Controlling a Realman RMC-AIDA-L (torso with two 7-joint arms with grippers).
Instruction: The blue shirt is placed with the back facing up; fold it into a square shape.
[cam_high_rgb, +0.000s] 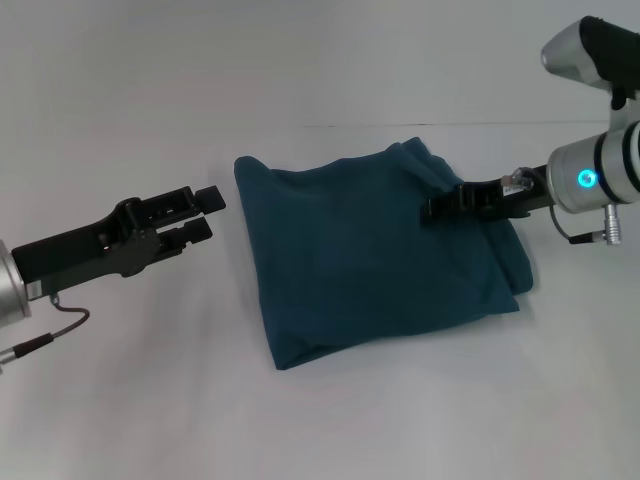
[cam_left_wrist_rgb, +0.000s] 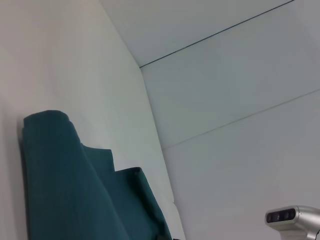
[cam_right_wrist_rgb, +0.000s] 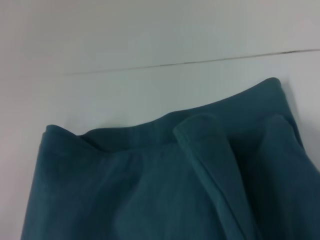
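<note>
The blue shirt (cam_high_rgb: 370, 250) lies on the white table, folded into a rough, slightly skewed square with rumpled layers along its right side. My left gripper (cam_high_rgb: 207, 214) hovers just off the shirt's left edge, open and holding nothing. From the right, my right gripper (cam_high_rgb: 430, 210) reaches over the shirt's upper right part. In the left wrist view the shirt (cam_left_wrist_rgb: 65, 185) shows as stepped folded layers. In the right wrist view the shirt (cam_right_wrist_rgb: 165, 185) fills the lower part, with a folded hem ridge crossing it.
The white table (cam_high_rgb: 120, 400) spreads around the shirt on all sides, and its far edge meets a pale wall (cam_high_rgb: 300, 60). The robot's right wrist camera (cam_left_wrist_rgb: 292, 220) shows in a corner of the left wrist view.
</note>
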